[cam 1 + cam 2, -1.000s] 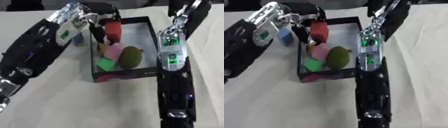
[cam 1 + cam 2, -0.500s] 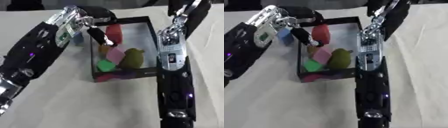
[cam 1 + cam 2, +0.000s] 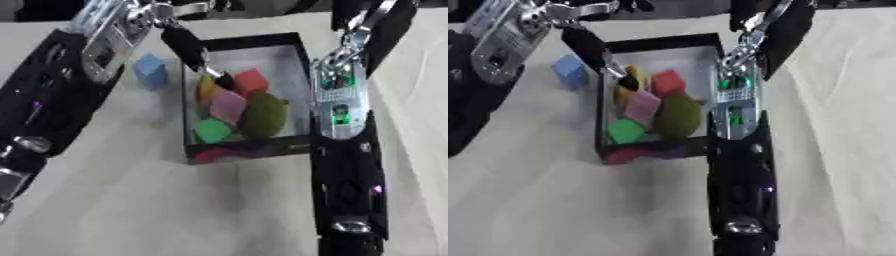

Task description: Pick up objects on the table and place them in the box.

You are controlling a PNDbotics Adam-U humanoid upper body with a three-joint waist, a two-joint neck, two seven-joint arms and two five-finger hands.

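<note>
A black-walled box [image 3: 262, 148] stands mid-table. Inside lie a red cube [image 3: 250, 81], a pink cube [image 3: 227, 105], a green cube [image 3: 210, 129], a round olive-green object [image 3: 262, 113] and a yellow piece [image 3: 206, 90]. Left of the box, a blue cube [image 3: 150, 71] sits on the table. My left hand [image 3: 185, 42] reaches in from the upper left, its straight fingers pointing down over the box's left side and holding nothing; the fingertips end beside the red cube. My right arm [image 3: 339, 100] lies along the box's right wall. The right hand [image 3: 372, 15] is cut off at the top edge.
The table is covered by a pale cloth [image 3: 131, 200]. A magenta shape [image 3: 214, 154] shows low at the box's front left wall. My left forearm [image 3: 52, 100] covers the table's left side.
The left hand held the red cube over the box; its fingers have let go and the cube now lies inside. The right arm stays along the box.
</note>
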